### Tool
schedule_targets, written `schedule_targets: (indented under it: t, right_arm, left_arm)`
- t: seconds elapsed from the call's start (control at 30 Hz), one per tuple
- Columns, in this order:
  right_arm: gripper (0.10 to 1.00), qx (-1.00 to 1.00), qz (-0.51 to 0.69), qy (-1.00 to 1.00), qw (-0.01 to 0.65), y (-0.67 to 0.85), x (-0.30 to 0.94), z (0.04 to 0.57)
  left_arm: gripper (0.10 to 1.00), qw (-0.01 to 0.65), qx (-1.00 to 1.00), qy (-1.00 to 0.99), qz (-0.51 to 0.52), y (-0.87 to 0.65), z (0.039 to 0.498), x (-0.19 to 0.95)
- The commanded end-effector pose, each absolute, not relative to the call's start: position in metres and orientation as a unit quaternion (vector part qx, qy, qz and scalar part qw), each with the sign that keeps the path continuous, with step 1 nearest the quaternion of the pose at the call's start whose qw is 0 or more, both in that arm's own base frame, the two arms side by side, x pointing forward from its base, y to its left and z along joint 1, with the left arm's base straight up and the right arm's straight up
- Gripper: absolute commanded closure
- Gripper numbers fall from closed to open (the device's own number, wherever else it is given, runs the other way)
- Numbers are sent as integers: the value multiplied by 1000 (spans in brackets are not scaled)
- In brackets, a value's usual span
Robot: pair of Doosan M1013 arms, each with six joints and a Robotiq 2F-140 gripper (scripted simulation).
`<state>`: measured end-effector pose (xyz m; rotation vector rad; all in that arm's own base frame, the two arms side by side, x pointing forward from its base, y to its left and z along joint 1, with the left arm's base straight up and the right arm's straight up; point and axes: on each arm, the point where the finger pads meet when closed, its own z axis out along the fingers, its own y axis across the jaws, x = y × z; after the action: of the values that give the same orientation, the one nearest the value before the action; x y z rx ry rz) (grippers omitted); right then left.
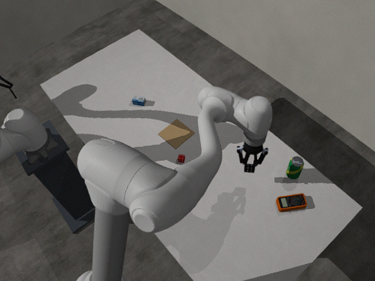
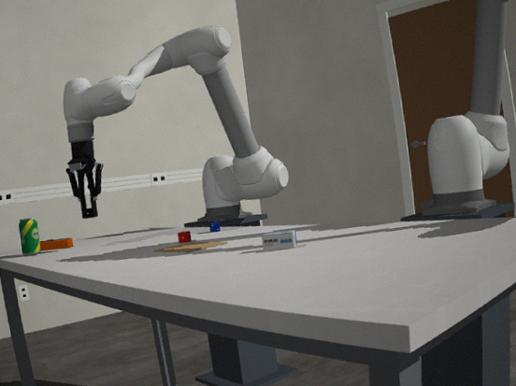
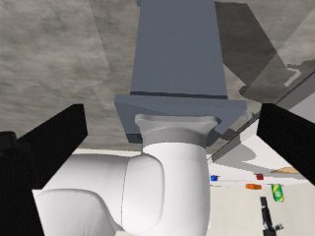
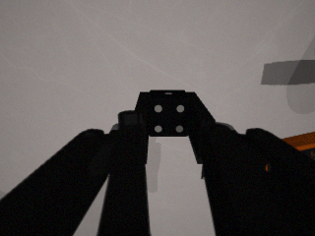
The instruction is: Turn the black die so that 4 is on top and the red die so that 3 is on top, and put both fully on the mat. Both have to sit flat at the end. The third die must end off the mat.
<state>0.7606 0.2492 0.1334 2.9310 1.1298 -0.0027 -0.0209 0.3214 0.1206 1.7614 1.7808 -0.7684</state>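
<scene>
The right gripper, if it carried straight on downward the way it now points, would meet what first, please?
Most likely the bare white tabletop, touched first by the black die that the right gripper holds; the can looks off to the side, though depth is hard to judge.
</scene>
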Motion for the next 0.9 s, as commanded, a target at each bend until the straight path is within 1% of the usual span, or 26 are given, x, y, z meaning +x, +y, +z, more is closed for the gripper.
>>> schedule_targets:
  t: [0.0, 0.07, 0.2, 0.27, 0.3, 0.37, 0.4, 0.47, 0.53, 0.63, 0.67, 0.73, 0.87]
  right_arm:
    - [855, 933, 0, 361, 0, 268, 766, 136]
    - [855, 933, 0, 361, 0, 268, 766, 136]
    - [855, 931, 0, 366, 0, 352, 782, 140]
    - [855, 931, 0, 366, 0, 360, 784, 141]
    - [855, 929, 0, 369, 0, 404, 787, 142]
    - [855, 929, 0, 369, 0, 407, 787, 142]
    - [855, 928, 0, 372, 0, 452, 787, 143]
    - [855, 928, 0, 372, 0, 459, 787, 143]
    - [855, 927, 0, 375, 0, 514, 783, 144]
    - [855, 927, 0, 375, 0, 514, 783, 144]
    - [855, 926, 0, 378, 0, 567, 774, 143]
    - [855, 926, 0, 378, 0, 567, 774, 143]
    - [855, 924, 0, 383, 0, 651, 750, 142]
  left_arm:
    - [98, 257, 650, 657, -283, 322, 121, -21]
    - [98, 257, 650, 657, -283, 322, 121, -21]
    - [98, 257, 650, 657, -283, 322, 121, -21]
    - [98, 257, 650, 657, -283, 322, 121, -21]
    - [98, 257, 650, 657, -283, 322, 121, -21]
    - [98, 257, 650, 657, -283, 322, 121, -21]
    - [98, 257, 650, 657, -283, 322, 121, -21]
    - [98, 257, 650, 657, -283, 322, 121, -21]
    - [98, 257, 650, 657, -283, 322, 121, -21]
    - [98, 257, 650, 657, -283, 322, 121, -21]
    - [98, 257, 650, 657, -283, 322, 121, -21]
    - [98, 257, 650, 657, -283, 322, 121, -21]
    - [98, 257, 650, 657, -283, 322, 121, -21]
